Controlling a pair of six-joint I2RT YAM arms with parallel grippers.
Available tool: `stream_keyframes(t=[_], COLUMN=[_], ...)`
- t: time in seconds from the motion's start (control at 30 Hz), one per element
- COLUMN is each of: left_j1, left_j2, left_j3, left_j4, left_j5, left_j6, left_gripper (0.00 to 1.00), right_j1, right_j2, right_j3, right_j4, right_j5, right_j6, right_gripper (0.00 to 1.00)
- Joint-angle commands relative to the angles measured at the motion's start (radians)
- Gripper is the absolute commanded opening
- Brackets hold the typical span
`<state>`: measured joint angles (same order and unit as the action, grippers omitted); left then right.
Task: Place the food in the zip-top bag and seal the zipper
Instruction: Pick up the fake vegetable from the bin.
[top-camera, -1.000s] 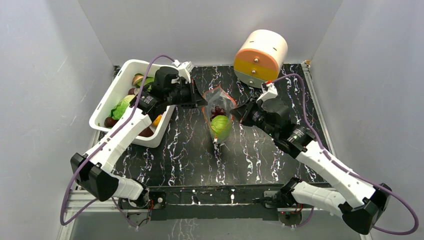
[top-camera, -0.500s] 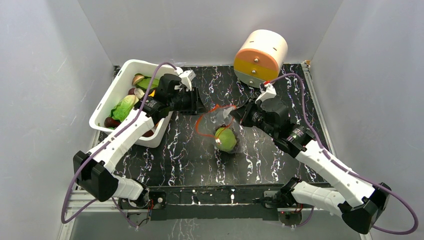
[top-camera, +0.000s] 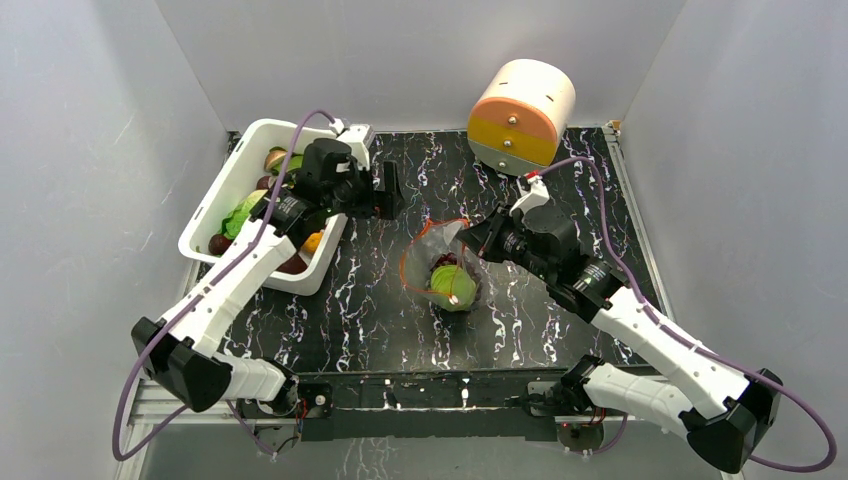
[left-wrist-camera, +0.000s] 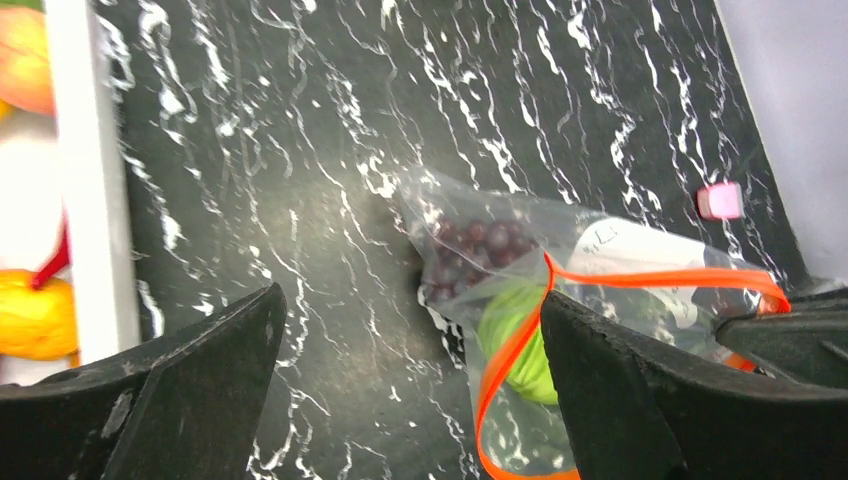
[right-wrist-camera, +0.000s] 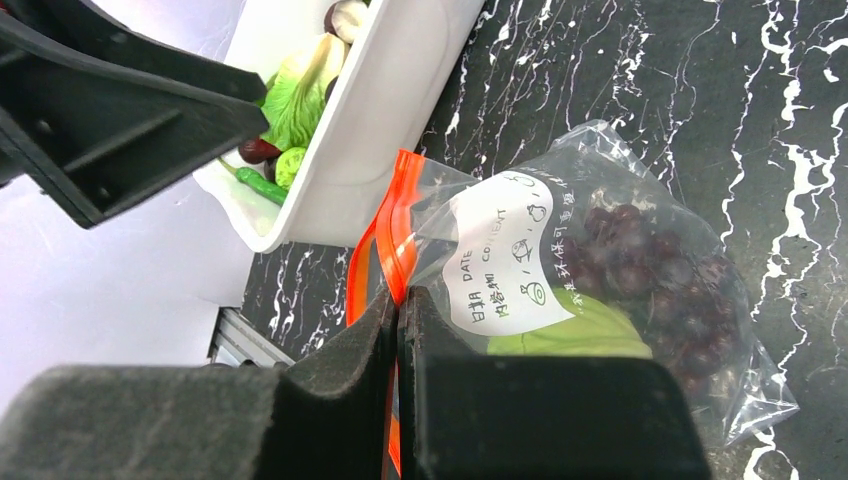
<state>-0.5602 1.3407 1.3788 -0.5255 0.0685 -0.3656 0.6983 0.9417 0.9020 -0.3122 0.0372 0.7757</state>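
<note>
Holding grapes (right-wrist-camera: 650, 270), cabbage (right-wrist-camera: 585, 335): zip-top bag (right-wrist-camera: 600, 165) | right hand (right-wrist-camera: 398, 300) clamped on zipper (right-wrist-camera: 400, 215) | left hand (left-wrist-camera: 410, 300) apart

A bag (top-camera: 425, 250) lies mid-surface (top-camera: 360, 300), with grapes (top-camera: 446, 261) and cabbage (top-camera: 452, 284) inside. A bin (top-camera: 212, 195) of food (top-camera: 243, 210) sits far left. A drum (top-camera: 521, 113) stands far right.

Bright, even light, soft shadows; slight glare on the zip-top bag (left-wrist-camera: 600, 262).
</note>
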Motion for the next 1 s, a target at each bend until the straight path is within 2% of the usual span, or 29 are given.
stream_keyframes(t=[0.0, 0.2, 0.33, 0.47, 0.6, 0.7, 0.83, 0.93, 0.97], left_j1=[-0.001, 0.043, 0.142, 0.235, 0.335, 0.389, 0.522, 0.574, 0.584], left_j2=[-0.035, 0.044, 0.103, 0.126, 0.145, 0.151, 0.166, 0.190, 0.198], left_j3=[0.095, 0.227, 0.335, 0.374, 0.362, 0.312, 0.209, 0.154, 0.135], left_j4=[-0.040, -0.104, -0.172, -0.194, -0.192, -0.151, -0.058, -0.032, -0.023], left_j5=[-0.157, -0.229, -0.136, -0.080, -0.108, -0.199, -0.141, -0.147, -0.135], left_j6=[0.080, 0.119, 0.092, 0.108, 0.116, 0.121, 0.039, -0.033, -0.033], left_gripper=[0.98, 0.98, 0.99, 0.98, 0.95, 0.89, 0.79, 0.83, 0.82], right_j1=[-0.003, -0.003, -0.003, -0.003, -0.004, -0.005, -0.003, -0.003, -0.003], right_j2=[-0.029, -0.026, -0.036, -0.051, -0.058, -0.061, -0.070, -0.073, -0.077], right_j3=[0.009, 0.019, 0.011, -0.004, -0.008, -0.013, -0.029, -0.026, -0.027], right_j4=[0.093, 0.068, 0.068, 0.079, 0.085, 0.087, 0.094, 0.090, 0.090], right_j5=[-0.011, -0.011, -0.015, -0.014, -0.016, -0.019, -0.019, -0.024, -0.022], right_j6=[0.023, 0.015, 0.019, 0.027, 0.028, 0.025, 0.022, 0.018, 0.017], right_gripper=[0.00, 0.00, 0.00, 0.00, 0.00, 0.00, 0.00, 0.00, 0.00])
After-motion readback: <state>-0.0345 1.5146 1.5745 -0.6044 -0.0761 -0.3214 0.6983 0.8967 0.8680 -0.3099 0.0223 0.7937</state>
